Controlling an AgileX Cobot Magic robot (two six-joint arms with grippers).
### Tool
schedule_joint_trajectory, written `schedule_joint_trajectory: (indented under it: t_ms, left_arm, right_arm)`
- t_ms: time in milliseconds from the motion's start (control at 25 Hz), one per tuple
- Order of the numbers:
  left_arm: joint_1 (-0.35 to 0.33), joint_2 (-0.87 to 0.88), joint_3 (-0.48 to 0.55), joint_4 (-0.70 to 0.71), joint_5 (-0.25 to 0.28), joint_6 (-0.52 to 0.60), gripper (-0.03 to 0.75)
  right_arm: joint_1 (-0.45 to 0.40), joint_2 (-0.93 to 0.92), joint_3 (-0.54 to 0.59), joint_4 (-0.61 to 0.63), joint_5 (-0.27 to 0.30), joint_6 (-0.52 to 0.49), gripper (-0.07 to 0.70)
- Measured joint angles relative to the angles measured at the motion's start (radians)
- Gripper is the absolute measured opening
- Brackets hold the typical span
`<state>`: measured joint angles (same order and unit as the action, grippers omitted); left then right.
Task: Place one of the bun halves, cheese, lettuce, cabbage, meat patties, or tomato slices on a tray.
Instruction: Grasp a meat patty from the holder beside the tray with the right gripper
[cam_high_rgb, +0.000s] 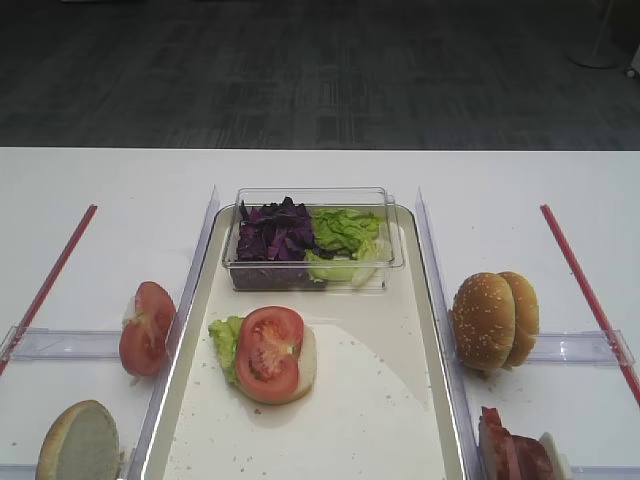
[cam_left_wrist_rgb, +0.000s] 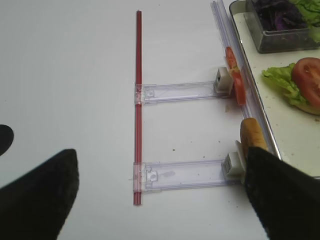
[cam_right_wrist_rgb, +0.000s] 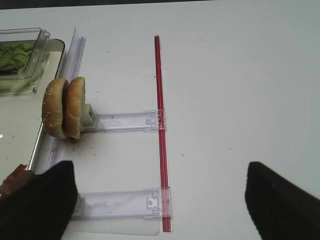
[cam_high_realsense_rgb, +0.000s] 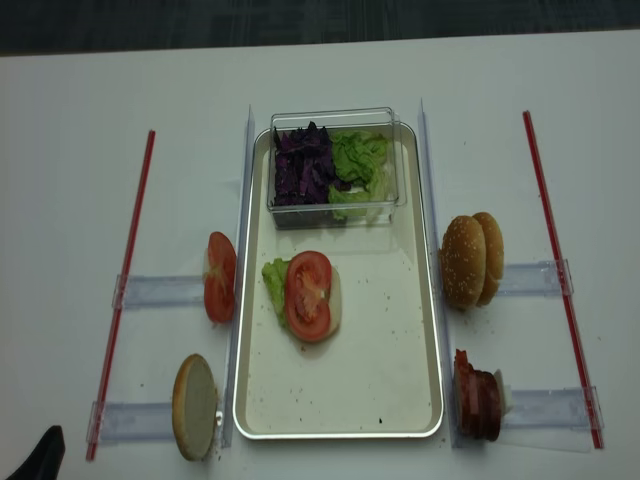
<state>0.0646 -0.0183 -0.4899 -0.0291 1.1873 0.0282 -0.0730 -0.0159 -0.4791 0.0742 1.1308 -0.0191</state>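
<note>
**A:** What's nearest you?

**B:** My right tool (cam_right_wrist_rgb: 160, 200), fingers spread wide and empty, hanging over bare counter (cam_right_wrist_rgb: 240, 90). My left tool (cam_left_wrist_rgb: 160, 195) is likewise apart, holding nothing.

**A:** And the target?

**B:** I'd judge the meat patties (cam_high_realsense_rgb: 478, 405), stacked on edge just outside the tray (cam_high_realsense_rgb: 400, 340) at its right rim. Farther along stand the bun halves (cam_high_realsense_rgb: 473, 259).

**A:** How to do it well?

**B:** Pinch only the outermost disc, lift clear of the rim, then lay it flat on the tomato slice (cam_high_realsense_rgb: 308, 294) topping the started stack.
</note>
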Motion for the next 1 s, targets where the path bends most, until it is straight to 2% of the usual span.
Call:
schedule_joint_trajectory:
  t_ms: [1000]
  left_arm:
    - [0.000,0.000,0.000,0.000,0.000,0.000,0.618]
  right_arm:
    - [0.000,0.019,0.000,0.000,0.006,0.000,0.692]
